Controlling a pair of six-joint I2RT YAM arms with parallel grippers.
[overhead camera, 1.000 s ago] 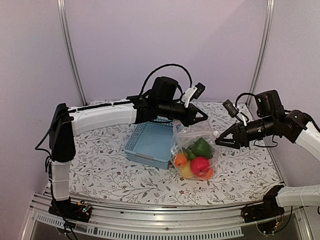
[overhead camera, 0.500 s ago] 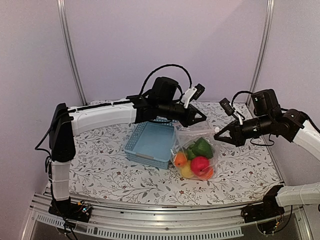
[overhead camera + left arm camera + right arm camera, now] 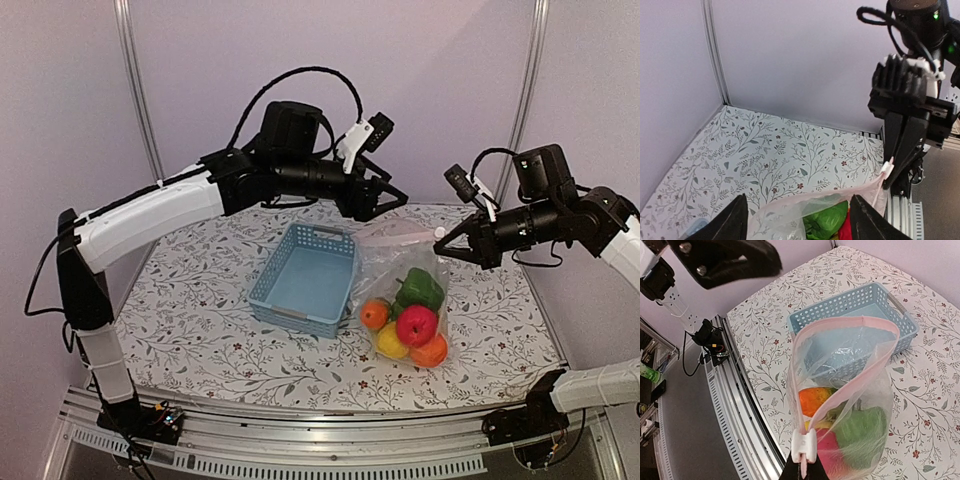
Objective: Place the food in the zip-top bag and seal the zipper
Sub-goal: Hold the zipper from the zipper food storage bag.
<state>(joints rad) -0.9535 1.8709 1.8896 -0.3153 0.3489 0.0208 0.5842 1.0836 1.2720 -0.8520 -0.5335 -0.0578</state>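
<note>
Now right gripper [image 3: 441,240] pinches the zipper [image 3: 850,319], left gripper [image 3: 383,204] spread open above it

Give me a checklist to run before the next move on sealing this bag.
1. Food inside the zip-top bag: ok.
2. Right pincer shut on the zipper end, beside the slider: ok.
3. Left pincer open above the bag mouth, holding nothing: ok.
4. Zipper sealed: not ok, the mouth gapes.
5. Opposite bag corner held for the pull: not ok.
6. Slider seated on both tracks: cannot tell.
</note>
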